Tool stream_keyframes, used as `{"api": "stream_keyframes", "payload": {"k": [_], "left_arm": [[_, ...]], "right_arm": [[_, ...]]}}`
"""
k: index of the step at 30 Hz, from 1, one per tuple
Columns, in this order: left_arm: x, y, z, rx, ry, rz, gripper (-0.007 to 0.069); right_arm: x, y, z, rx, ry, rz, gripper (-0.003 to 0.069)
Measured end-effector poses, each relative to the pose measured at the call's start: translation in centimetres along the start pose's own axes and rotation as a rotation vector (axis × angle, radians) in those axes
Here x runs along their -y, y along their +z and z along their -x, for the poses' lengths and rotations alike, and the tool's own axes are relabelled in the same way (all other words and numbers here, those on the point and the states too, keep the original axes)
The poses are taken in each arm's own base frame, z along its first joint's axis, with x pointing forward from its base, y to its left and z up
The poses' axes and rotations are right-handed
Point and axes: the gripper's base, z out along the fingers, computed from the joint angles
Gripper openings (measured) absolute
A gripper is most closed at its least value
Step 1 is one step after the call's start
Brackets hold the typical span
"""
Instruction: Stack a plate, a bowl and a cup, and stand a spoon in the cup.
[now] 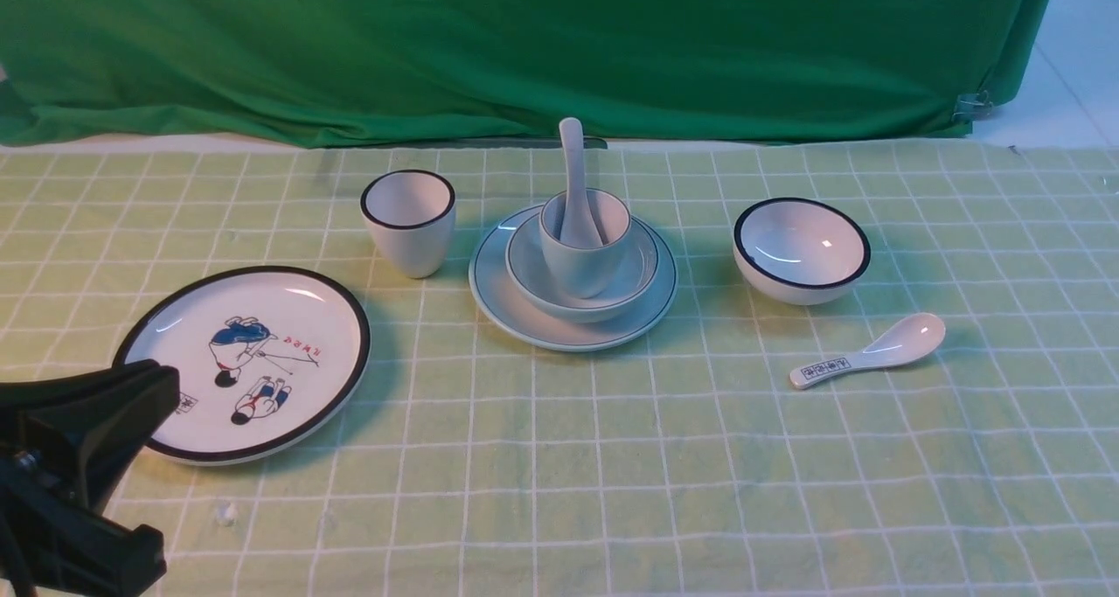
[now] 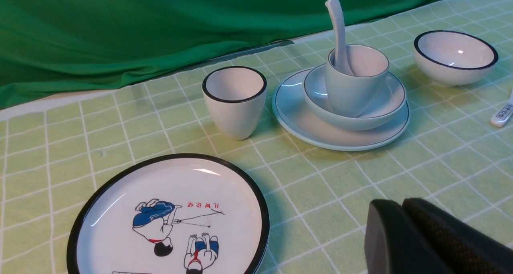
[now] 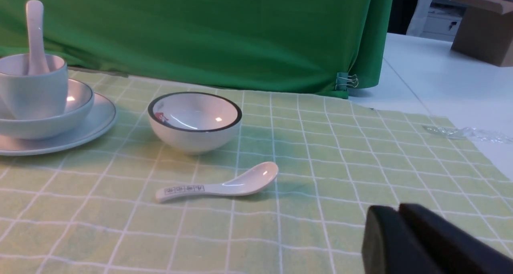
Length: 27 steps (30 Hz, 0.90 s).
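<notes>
The pale blue-grey plate [image 1: 524,313] lies mid-table. The bowl [image 1: 535,278] sits on it, the cup [image 1: 584,256] stands in the bowl, and the plain spoon [image 1: 573,169] stands in the cup, handle up. The stack also shows in the left wrist view: plate [image 2: 304,125], bowl [image 2: 384,101], cup [image 2: 352,93], spoon [image 2: 336,25]. In the right wrist view the cup [image 3: 36,91] and spoon [image 3: 34,29] show at one edge. My left gripper [image 1: 153,387] is shut and empty at the near left, over the cartoon plate's edge; it also shows in its wrist view [image 2: 402,206]. My right gripper [image 3: 398,212] is shut and empty, seen only in its wrist view.
A white cartoon plate with a black rim [image 1: 262,361] lies at the near left. A black-rimmed white cup [image 1: 408,221] stands left of the stack. A black-rimmed white bowl [image 1: 802,250] and a labelled white spoon [image 1: 870,352] lie to the right. A green cloth [image 1: 524,46] hangs behind.
</notes>
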Motion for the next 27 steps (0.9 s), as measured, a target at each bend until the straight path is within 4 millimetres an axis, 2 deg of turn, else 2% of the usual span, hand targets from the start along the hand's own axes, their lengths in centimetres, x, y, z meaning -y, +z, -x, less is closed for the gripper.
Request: {"api": "stream_keyframes", "payload": {"k": [3,7,11,14,16,19,22,27], "left_arm": [[0.0,0.0,-0.2,0.013,0.000,-0.001,0.0016],[0.3,-0.8,-2.3,0.129,0.009,0.002,0.0016],[0.3,-1.8,-6.2,0.237,0.050,0.061,0.0016],[0.1,-2.3,-8.7,0.302,-0.024,0.126,0.0016],[-0.1,-2.7,-9.3,0.329,-0.082,0.170,0.0016],[-0.3,-2.8,-10.0,0.291,-0.134,0.219,0.0016],[-0.3,-2.5,-11.6,0.124,-0.196,0.241,0.0016],[-0.2,-2.5,-12.0,0.078,-0.200,0.238,0.0016]], "right_arm": [[0.0,0.0,0.0,-0.001,0.000,0.000,0.0078],[0.0,0.0,0.0,-0.001,0.000,0.000,0.0088],[0.0,0.0,0.0,-0.001,0.000,0.000,0.0098],[0.0,0.0,0.0,-0.001,0.000,0.000,0.0106],[0.0,0.0,0.0,-0.001,0.000,0.000,0.0110],[0.0,0.0,0.0,0.000,0.000,0.000,0.0119],[0.0,0.0,0.0,0.000,0.000,0.000,0.0130],[0.0,0.0,0.0,0.000,0.000,0.000,0.0144]]}}
